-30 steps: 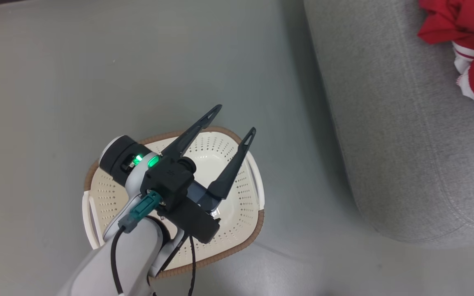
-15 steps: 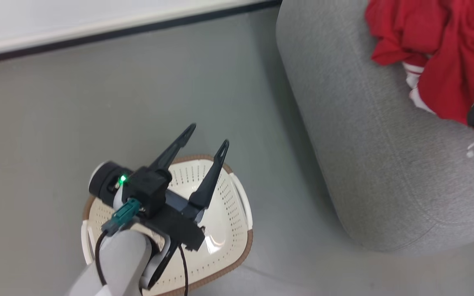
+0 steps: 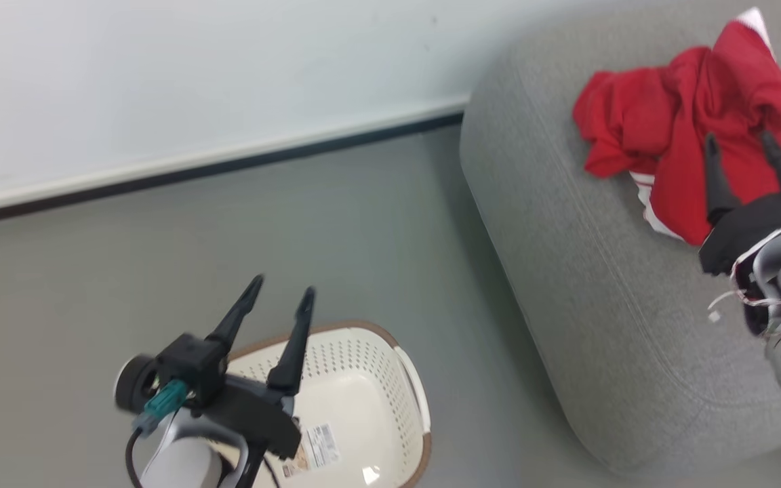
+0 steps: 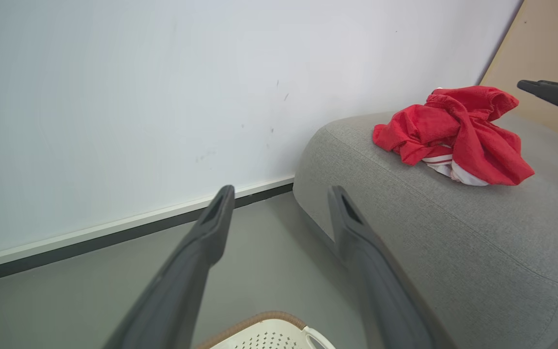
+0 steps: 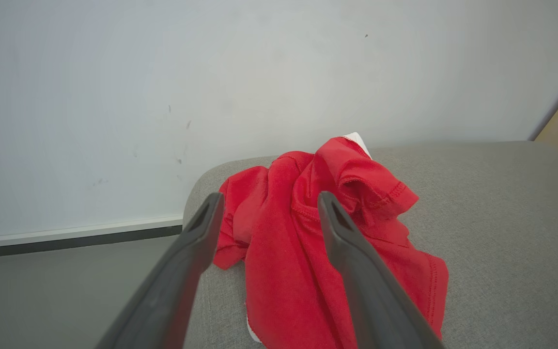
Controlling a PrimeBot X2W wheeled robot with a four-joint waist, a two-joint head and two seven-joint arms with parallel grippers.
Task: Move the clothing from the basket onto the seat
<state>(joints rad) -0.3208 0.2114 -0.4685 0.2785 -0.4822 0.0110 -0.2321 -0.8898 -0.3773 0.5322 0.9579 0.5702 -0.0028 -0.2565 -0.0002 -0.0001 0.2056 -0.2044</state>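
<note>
Nearest us, our left gripper (image 3: 283, 285) hangs over the basket (image 3: 370, 359) on the floor (image 3: 329, 224), its fingers spread wide and holding nothing. The part of the basket we can see holds only a label (image 3: 316, 444), so we judge there is nothing here to grasp. To the right, across the bare floor, the grey seat (image 3: 567, 271) carries our right gripper (image 3: 737, 137) above its near side. Its fingers are parted and empty, framing the clothing (image 3: 641, 122). The crumpled red garments, white striped trim showing, lie heaped on the seat's far left corner by the wall (image 3: 160, 81). We judge the transfer finished.
</note>
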